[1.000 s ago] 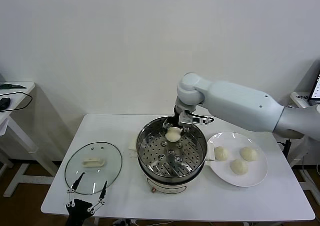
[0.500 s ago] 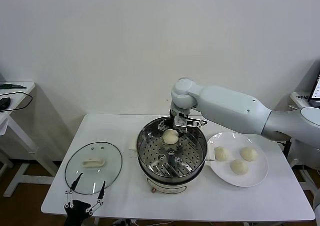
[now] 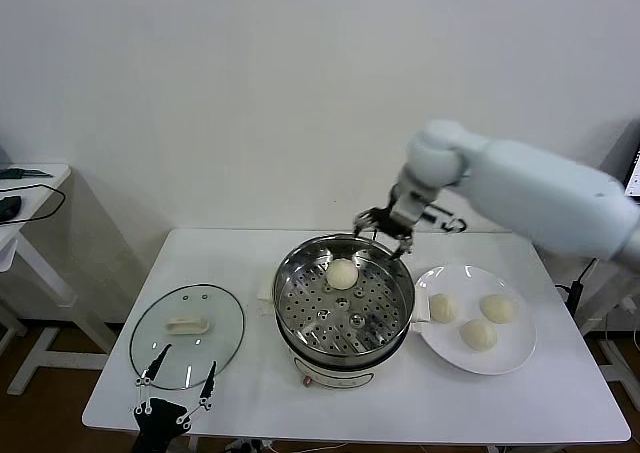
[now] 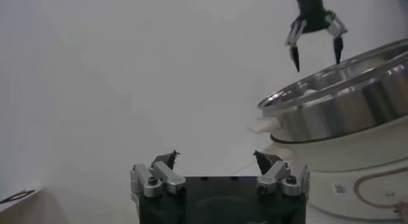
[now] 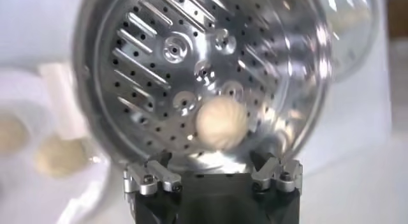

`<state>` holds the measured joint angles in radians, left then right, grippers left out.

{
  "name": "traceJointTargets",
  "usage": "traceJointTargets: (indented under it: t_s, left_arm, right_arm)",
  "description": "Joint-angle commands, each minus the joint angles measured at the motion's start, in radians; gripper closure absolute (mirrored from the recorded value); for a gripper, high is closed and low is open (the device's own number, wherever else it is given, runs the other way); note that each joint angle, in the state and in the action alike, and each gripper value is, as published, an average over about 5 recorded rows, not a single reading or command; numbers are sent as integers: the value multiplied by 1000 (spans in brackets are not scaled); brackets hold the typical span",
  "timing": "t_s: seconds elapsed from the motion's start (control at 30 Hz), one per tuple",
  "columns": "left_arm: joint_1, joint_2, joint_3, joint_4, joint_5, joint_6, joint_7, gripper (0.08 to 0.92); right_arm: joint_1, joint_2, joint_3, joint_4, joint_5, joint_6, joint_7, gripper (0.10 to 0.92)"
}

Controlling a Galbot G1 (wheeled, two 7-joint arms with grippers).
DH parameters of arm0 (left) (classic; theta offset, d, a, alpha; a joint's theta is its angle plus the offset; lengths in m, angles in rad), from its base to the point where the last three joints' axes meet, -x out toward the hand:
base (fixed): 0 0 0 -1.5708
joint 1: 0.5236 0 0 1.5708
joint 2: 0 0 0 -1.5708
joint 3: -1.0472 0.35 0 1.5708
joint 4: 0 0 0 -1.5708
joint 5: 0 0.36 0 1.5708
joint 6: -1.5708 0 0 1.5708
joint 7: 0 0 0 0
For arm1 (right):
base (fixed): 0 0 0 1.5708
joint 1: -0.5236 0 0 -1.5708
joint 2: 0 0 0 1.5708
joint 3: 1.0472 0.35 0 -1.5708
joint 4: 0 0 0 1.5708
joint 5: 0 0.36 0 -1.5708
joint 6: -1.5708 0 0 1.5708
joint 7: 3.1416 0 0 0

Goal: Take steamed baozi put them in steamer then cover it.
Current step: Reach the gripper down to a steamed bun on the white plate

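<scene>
From the head view, the right gripper (image 3: 384,230) has let go and lifted clear of the steamer (image 3: 344,307), its fingers spread and empty above the far rim, where half a second ago it was down inside; one baozi (image 3: 343,273) now rests alone on the perforated tray, three more wait on the white plate (image 3: 512,355), and the cover (image 3: 187,334) lies on the table to the left, near the idle left gripper (image 3: 175,393); the left wrist view shows that gripper open, holding nothing; the right wrist view shows the released bun (image 5: 221,124) below open fingers, so three transfers likely remain.
</scene>
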<state>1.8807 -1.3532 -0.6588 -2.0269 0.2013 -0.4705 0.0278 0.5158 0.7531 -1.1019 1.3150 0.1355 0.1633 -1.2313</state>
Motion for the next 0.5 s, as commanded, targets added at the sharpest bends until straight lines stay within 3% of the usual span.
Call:
traceJointTargets:
  t_s: [0.03, 0.5]
  left_arm:
    - [-5, 3, 8, 2, 4, 0, -1, 177]
    - [-6, -1, 13, 12, 8, -3, -3, 177]
  right_arm:
    - [16, -171, -74, -74, 217, -233, -19, 203]
    - [-245, -87, -54, -202, 78, -245, 122, 203]
